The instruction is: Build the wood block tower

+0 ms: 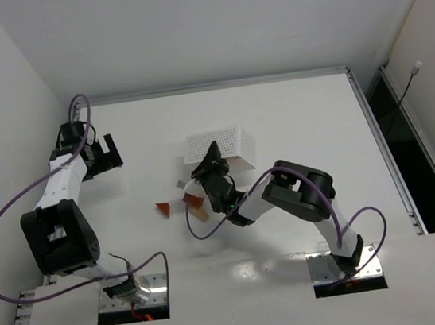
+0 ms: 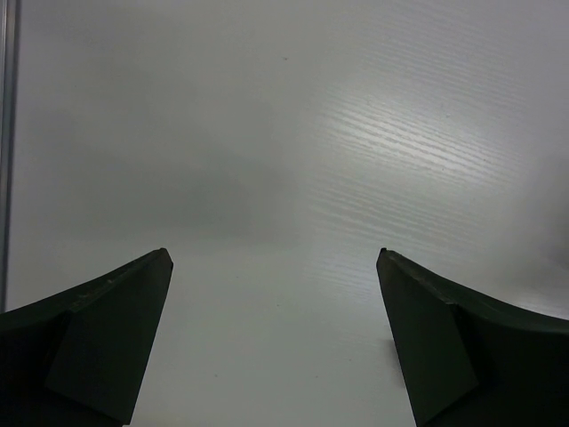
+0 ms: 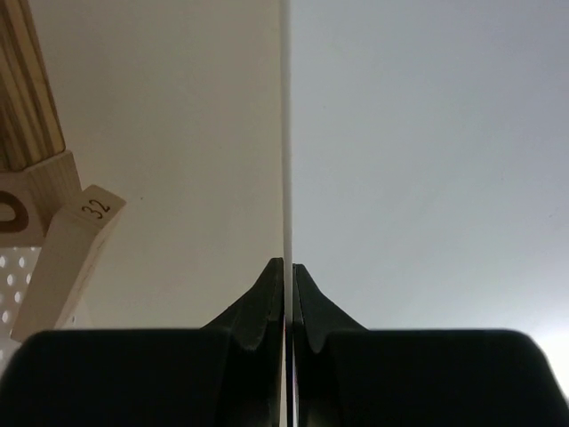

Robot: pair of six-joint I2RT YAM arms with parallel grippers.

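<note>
White table (image 1: 291, 113) enclosed by pale walls (image 1: 183, 23), seen from above, with both arm bases at its near edge.

(a) At far left the left gripper (image 1: 106, 155) hovers over bare tabletop, well apart from every block. In its wrist view the two dark fingers (image 2: 107, 338) are spread wide, with only the white surface between them.

(b) At the table's centre the right gripper (image 1: 212, 149) has its tip at the near-left edge of the white perforated tray (image 1: 230, 138). In its own wrist view the fingers (image 3: 262, 302) are pressed together tip to tip, with a thin pale sheet between them.

(c) The wood blocks lie loose near the centre, on the near-left side of the tray. A reddish-brown wedge (image 1: 163, 208) sits alone on the table. A second reddish-brown piece (image 1: 195, 201) lies just beside the right arm's wrist. A small pale piece (image 1: 180, 185) lies between these two and the tray.

(d) The left edge of the right wrist view shows a pale bar (image 3: 67, 267) marked "32". A striped-grain block (image 3: 27, 89) appears above it, and a pale face with a brown curved mark (image 3: 11, 213) shows next to both. All three sit next to the tray's dotted surface. Whether these three are stacked cannot be told.
</note>
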